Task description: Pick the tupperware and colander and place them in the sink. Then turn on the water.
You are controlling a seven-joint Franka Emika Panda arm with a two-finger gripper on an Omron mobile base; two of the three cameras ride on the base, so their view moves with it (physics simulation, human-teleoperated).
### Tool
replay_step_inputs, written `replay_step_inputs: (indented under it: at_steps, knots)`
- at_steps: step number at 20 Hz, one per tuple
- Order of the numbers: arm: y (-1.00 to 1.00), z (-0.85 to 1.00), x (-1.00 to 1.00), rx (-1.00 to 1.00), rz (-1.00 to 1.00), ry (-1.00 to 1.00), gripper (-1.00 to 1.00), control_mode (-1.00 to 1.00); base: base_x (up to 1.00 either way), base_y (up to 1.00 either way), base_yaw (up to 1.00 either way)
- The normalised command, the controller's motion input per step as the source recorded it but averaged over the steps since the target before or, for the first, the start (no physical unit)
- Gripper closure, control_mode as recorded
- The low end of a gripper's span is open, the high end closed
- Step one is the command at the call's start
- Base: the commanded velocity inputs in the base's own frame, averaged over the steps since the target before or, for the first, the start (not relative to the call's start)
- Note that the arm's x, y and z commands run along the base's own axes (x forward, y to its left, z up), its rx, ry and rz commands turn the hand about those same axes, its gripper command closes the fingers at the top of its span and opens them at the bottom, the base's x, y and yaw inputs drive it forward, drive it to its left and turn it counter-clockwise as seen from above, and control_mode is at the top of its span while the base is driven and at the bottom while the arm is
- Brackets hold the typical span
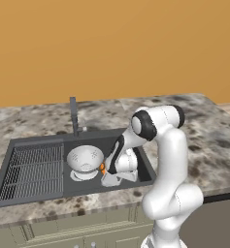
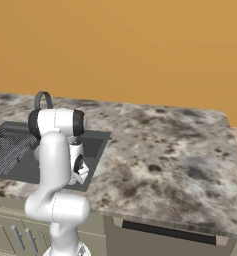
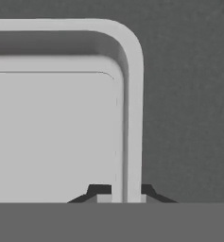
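Note:
My gripper (image 3: 127, 194) is shut on the right rim wall of the tupperware (image 3: 52, 132), a pale shallow rectangular container with a raised rim. One dark fingertip sits on each side of the wall. In the left base view the arm bends down into the sink (image 1: 19, 143), and the tupperware (image 1: 111, 180) sits low in the basin under the hand. To the left of it, the colander (image 1: 85, 159), a round white perforated bowl, lies inside the basin. Whether the tupperware touches the sink floor I cannot tell.
The dark faucet (image 1: 73, 116) stands upright behind the basin, with no stream showing. A ribbed drainboard (image 1: 31, 172) takes up the sink's left part. Speckled stone counter (image 2: 170, 150) spreads wide to the right of the sink (image 2: 97, 142), and an orange wall is behind.

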Motion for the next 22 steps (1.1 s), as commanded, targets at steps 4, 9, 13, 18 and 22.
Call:
replay_step_inputs:
  at_steps: [4,9,13,18,22]
  knots:
    - [0.0,0.0,0.0,0.0,0.0,0.0,-1.0,-1.0,0.0,0.0,0.0]
    - [0.0,0.0,0.01,0.0,0.0,0.0,-1.0,-1.0,0.0,0.0,0.0]
    - [0.0,0.06,0.07,0.0,0.0,0.0,-1.0,-1.0,0.0,0.0,0.0]
    - [0.0,0.49,0.01,0.0,0.0,-0.01,-1.0,-1.0,0.0,0.0,0.0]
    - [0.0,0.7,0.0,0.0,0.0,-0.05,-1.0,-1.0,0.0,0.0,0.0]
